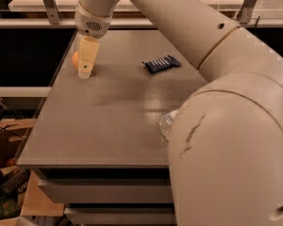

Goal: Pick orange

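Closest in, my arm [226, 164]: its bulky white shell fills the lower right corner and hides that part of the bench; a dark, crack-like mark runs across it.
Floor, lower left: cardboard boxes [9, 182] and other clutter sit below the bench's near left corner, too dim to make out further.
Bench [108, 121]: a flat grey top with drawer-like tiers under its front edge.
Bottle [166, 124]: only a clear rounded end shows, peeking out from behind my arm at the right of the bench; the rest is hidden.
Packet [161, 63]: dark blue with pale stripes, lying flat farther back and right of centre, well apart from both the bottle and the orange.
Claw [85, 69]: pale yellow, pointing down at the far left of the bench, its tip some way above the surface; whether it is apart, together or clamped on something I cannot tell.
Orange [75, 59]: on the bench by its far left edge, right behind my claw; only a sliver shows at the claw's left side, so close that I cannot tell whether they touch.
Wrist [92, 20]: a white rounded housing directly above the claw.
Behind the bench: a pale rail [33, 23] crosses the back.
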Robot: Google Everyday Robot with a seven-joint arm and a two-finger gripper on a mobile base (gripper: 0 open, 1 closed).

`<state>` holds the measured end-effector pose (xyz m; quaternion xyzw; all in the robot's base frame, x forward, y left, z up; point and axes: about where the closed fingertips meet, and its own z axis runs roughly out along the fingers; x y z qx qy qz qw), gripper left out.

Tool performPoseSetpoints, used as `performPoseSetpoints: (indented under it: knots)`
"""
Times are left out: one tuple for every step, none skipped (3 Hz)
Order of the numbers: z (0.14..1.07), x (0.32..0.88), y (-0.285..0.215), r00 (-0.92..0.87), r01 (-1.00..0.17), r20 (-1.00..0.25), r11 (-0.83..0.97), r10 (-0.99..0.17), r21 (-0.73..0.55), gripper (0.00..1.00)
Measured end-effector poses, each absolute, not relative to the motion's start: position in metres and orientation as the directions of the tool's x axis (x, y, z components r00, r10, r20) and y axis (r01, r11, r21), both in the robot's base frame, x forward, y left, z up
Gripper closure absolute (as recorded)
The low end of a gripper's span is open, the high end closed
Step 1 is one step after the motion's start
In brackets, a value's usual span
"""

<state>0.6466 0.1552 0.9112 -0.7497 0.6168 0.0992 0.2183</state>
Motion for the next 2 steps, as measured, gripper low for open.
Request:
performPoseSetpoints:
  knots:
    - [0.899,0.652,0.172,0.233,-0.968,-0.420,-0.169,-0.877,-0.184,0.00]
    - [0.888,0.658,0.185,0.241,-0.968,-0.421,-0.187,-0.874,-0.166,0.00]
